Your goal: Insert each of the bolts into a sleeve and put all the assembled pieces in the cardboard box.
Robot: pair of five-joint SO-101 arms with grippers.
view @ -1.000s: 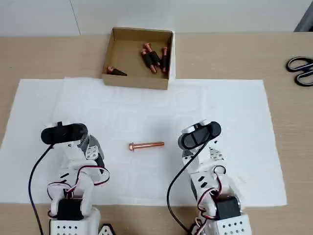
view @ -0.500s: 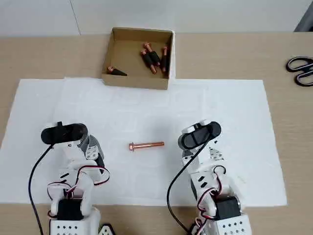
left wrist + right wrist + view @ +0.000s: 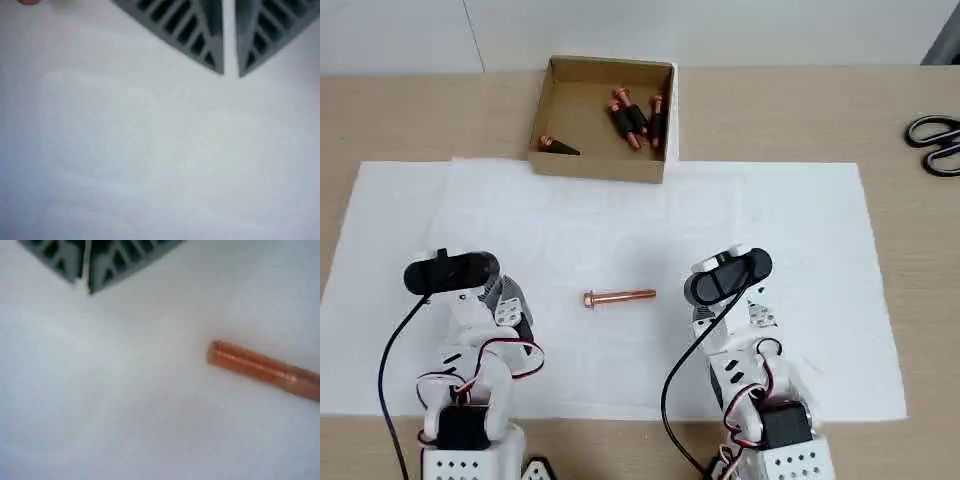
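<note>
I see both arms folded back at the near edge of the table (image 3: 420, 110), wrists tipped down over the white sheet (image 3: 620, 220). My left arm (image 3: 470, 300) points its left claw (image 3: 230, 70) at bare sheet, the fingers drawn to a thin slit with nothing between them. My right arm (image 3: 735, 290) does the same; the right claw (image 3: 86, 285) is pinched narrow and holds nothing. One bare bolt (image 3: 620, 297) lies flat on the sheet between the two arms, touching neither. The cardboard box (image 3: 560, 110) sits at the sheet's far edge with several assembled pieces (image 3: 630, 118) inside. Scissors (image 3: 935, 143) lie at the far right of the table.
</note>
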